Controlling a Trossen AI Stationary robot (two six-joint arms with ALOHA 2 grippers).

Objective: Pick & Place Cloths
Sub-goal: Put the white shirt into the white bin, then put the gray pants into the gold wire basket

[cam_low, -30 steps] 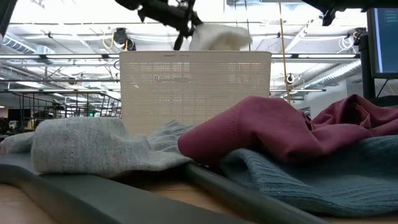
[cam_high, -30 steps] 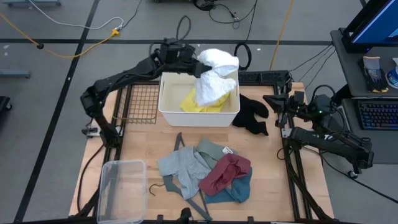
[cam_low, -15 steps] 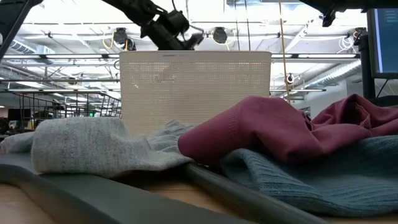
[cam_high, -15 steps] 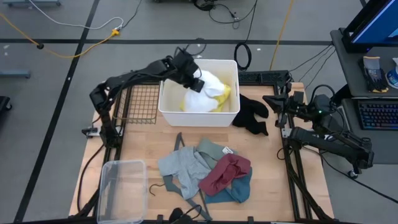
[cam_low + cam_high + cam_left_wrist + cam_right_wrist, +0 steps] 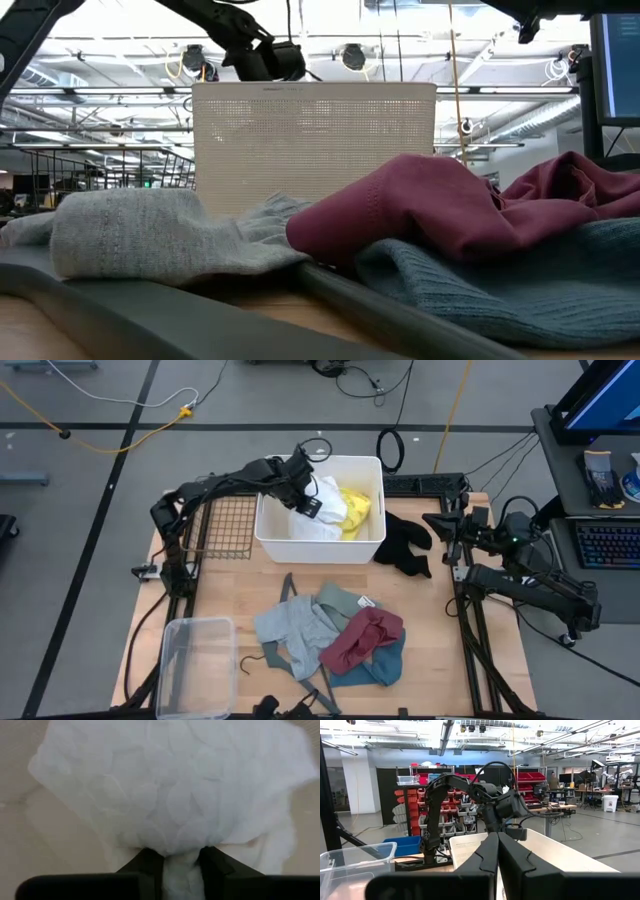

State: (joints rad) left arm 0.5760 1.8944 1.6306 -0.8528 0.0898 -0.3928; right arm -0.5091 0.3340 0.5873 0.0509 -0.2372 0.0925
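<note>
My left gripper (image 5: 306,501) reaches down into the white bin (image 5: 320,548) and is opening around the white cloth (image 5: 326,512). That cloth lies in the bin, partly over the yellow cloth (image 5: 358,510). The black cloth (image 5: 405,544) lies on the table right of the bin. Grey (image 5: 284,630), sage-green (image 5: 340,600), maroon (image 5: 362,638) and teal (image 5: 378,666) cloths are heaped near the table's near edge. My right gripper (image 5: 433,520) waits shut at the right edge; its fingers (image 5: 490,851) meet in its wrist view. My left gripper has a bunched fold of the white cloth (image 5: 182,866) between its two fingers (image 5: 150,865). It comes from above and the bin's left, slanting down. The cloth spreads out ahead of the fingers and rests inside the bin, on the floor and the yellow cloth.
A thin grey hanger (image 5: 300,660) lies under the heap of cloths. A clear plastic tub (image 5: 195,660) stands at the near left corner, and a wire grid (image 5: 226,525) lies left of the bin. In the low view the bin wall (image 5: 315,140) stands behind the grey (image 5: 150,235) and maroon (image 5: 430,210) cloths.
My left gripper has moved down from above the bin's far rim into the bin and is now opening around the white cloth. The cloth, which hung over the rim, has sunk below it and now lies on the yellow cloth.
</note>
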